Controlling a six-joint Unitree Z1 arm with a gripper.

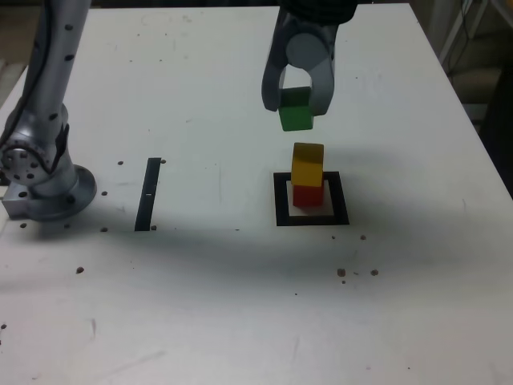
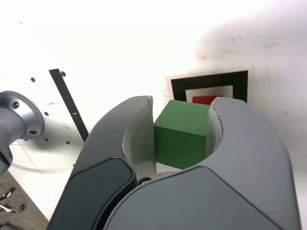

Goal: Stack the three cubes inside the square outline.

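Green cube, yellow cube on red cube, black square outline, white table.

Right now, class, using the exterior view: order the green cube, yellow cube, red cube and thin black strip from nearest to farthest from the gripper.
1. Green cube: clamped in the gripper.
2. Yellow cube: just below, atop the stack.
3. Red cube: under the yellow, inside the square outline.
4. Black strip: far off toward the exterior view's left.

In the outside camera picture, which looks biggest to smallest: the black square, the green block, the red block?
1. Square outline, clearly biggest.
2. Green cube.
3. Red cube, looks smallest, but the yellow cube hides part of it.
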